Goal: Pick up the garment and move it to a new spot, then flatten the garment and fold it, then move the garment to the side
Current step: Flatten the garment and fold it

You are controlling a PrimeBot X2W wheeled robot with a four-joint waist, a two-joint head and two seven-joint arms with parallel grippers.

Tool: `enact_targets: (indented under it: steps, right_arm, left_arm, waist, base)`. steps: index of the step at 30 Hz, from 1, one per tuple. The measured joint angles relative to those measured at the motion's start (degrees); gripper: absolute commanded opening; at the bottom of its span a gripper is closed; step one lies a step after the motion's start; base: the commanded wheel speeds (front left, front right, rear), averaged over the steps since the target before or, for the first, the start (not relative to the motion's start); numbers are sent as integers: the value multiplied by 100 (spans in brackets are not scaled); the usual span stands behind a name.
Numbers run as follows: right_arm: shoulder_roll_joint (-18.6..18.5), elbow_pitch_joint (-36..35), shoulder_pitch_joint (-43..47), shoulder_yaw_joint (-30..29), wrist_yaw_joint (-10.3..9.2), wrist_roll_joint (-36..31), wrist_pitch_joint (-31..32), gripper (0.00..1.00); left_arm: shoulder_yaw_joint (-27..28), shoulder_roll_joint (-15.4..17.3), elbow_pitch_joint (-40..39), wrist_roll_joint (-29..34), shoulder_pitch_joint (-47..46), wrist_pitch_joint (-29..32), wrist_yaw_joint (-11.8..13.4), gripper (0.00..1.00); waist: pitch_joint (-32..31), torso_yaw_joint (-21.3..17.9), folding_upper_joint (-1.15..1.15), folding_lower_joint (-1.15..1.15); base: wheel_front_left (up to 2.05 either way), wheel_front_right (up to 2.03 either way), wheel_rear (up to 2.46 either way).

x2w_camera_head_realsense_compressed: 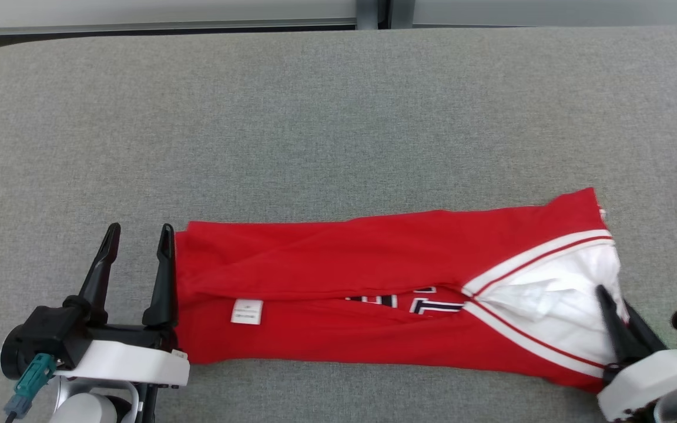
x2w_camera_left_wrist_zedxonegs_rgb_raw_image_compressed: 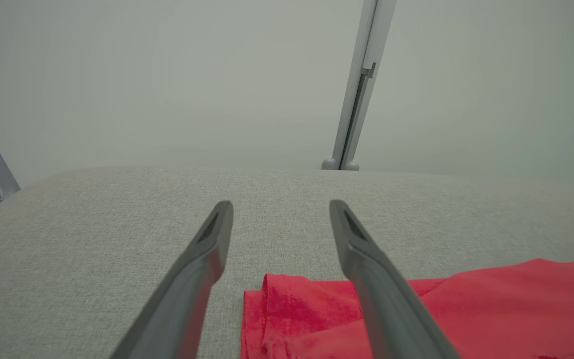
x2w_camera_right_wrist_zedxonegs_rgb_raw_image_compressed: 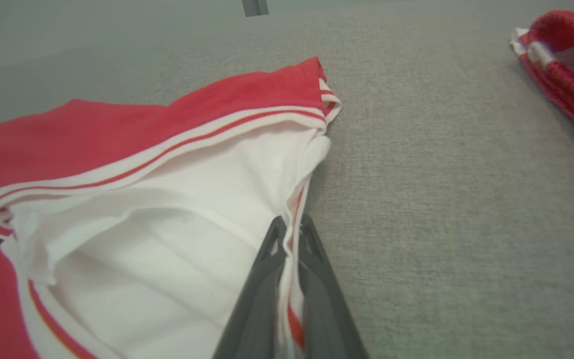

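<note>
Clamped with right gripper (x2w_camera_right_wrist_zedxonegs_rgb_raw_image_compressed: 292, 227) on the white-trimmed right end of the garment (x2w_camera_head_realsense_compressed: 338, 258). Spread apart at left gripper (x2w_camera_head_realsense_compressed: 140, 229), just beside the garment's left end. Laid in a long folded strip on the grey table (x2w_camera_head_realsense_compressed: 315, 117).

From my right wrist camera, the jaws are pinched together on the edge of the garment (x2w_camera_right_wrist_zedxonegs_rgb_raw_image_compressed: 117, 129), with a white hem with a red stripe running up between their tips. The garment spreads to the left: red cloth, a white band with a red stripe, white lining gaping open, and part of a dark-edged white letter at the far left. Grey worktop (x2w_camera_right_wrist_zedxonegs_rgb_raw_image_compressed: 441, 199) lies to the right. In the top right corner a second red-and-white cloth (x2w_camera_right_wrist_zedxonegs_rgb_raw_image_compressed: 573, 55) lies well apart from the garment.
</note>
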Motion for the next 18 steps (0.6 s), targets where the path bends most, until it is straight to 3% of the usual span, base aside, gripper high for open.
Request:
enact_targets:
  steps: [5,10,18]
  right_arm:
    - [-377,-165,225,-739,-1,-7,-14,0]
    - [-725,-342,289,-1013,-1,94,26,0]
    - [-803,-1717,-157,-146,-8,-276,554,0]
  left_arm:
    - [52,-16,27,16,2,-1,-31,100]
    - [114,-43,45,25,51,-1,-40,100]
    - [151,-82,46,36,112,-3,-62,100]
  waist:
    - [-73,-72,0,0]
    - [-178,-158,0,0]
    - [-410,-268,0,0]
  base:
    - [0,0,0]
    - [0,0,0]
    - [0,0,0]
